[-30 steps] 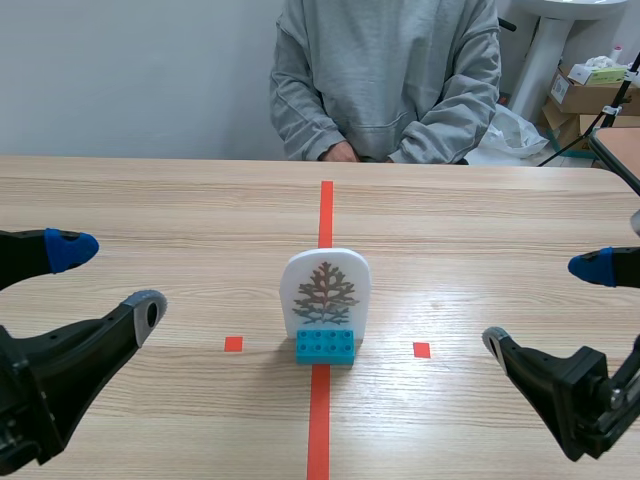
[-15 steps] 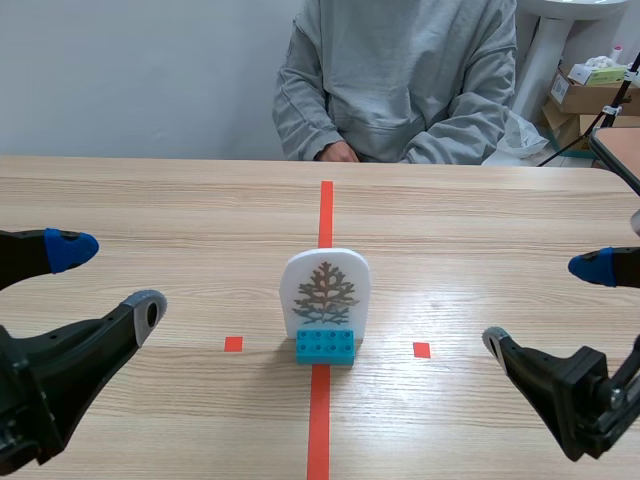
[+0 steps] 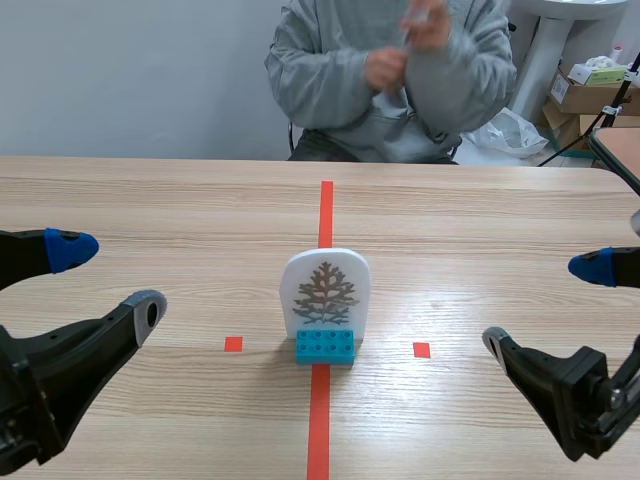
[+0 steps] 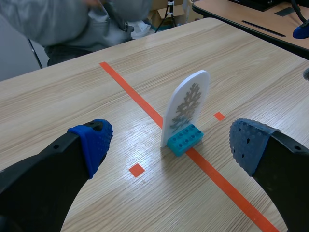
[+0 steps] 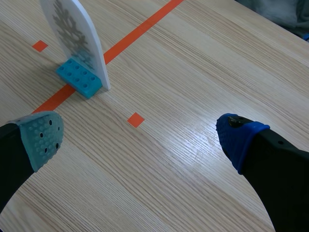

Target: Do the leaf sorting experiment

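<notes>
While the white leaf card (image 3: 326,290) is standing straight up in the middle of the wooden table (image 3: 150,200), both robot arms are hanging low at the two sides. The card is sitting in a little blue brick (image 3: 325,346), and the brick is resting right on the long orange line (image 3: 326,212). One small red square (image 3: 233,344) is lying on one side of the brick and another red square (image 3: 421,350) is lying on the other side. The left gripper (image 3: 108,280) is spreading its fingers wide and is holding nothing. The right gripper (image 3: 543,304) is spreading its fingers wide too, with nothing between them. Both grippers are sitting well apart from the card. A person in a grey sweater (image 3: 340,60) is sitting across the table and is holding both hands (image 3: 400,50) up in front of the chest, close together. The hands are looking too blurry to tell more.
</notes>
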Tool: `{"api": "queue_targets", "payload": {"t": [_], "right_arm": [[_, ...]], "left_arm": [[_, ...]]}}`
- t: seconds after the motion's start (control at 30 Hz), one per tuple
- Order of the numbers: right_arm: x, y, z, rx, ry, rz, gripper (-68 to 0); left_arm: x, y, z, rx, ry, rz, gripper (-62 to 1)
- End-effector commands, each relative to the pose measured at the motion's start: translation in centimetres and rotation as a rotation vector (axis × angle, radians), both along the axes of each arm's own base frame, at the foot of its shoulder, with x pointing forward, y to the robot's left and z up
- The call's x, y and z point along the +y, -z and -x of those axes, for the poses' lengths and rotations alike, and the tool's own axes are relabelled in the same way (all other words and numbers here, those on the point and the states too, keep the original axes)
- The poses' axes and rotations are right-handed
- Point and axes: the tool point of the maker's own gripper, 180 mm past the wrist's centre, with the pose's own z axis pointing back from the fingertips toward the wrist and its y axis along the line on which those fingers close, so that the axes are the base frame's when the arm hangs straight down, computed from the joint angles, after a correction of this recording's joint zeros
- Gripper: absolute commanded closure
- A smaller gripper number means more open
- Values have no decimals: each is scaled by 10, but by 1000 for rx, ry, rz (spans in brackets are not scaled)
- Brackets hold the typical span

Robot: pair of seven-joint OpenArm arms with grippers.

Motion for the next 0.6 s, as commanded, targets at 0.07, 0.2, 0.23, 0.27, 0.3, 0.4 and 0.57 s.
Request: {"api": "queue_targets", "payload": {"t": [0.07,0.2,0.23,0.27,0.3,0.4,0.57], "right_arm": [[-2,-7,-5,-27,6,-8,-679],[-2,-7,-5,-26,6,-7,-679],[-2,-7,-5,-27,6,-7,-679],[-2,-7,-5,-26,6,-7,-679],[-2,-7,-5,-26,6,-7,-679],[-2,-7,-5,-25,6,-6,-679],[-2,-7,-5,-24,6,-6,-679]], "left_arm": [[-2,-7,-3,-22,1,16,-523],[2,-2,-13,-23,-5,-23,-523],[4,-1,-16,-23,-7,-31,-523],[5,1,-19,-23,-9,-37,-523],[7,3,-21,-23,-9,-41,-523],[9,11,-27,-14,1,-58,-523],[9,31,-36,6,61,-154,-522]]}}
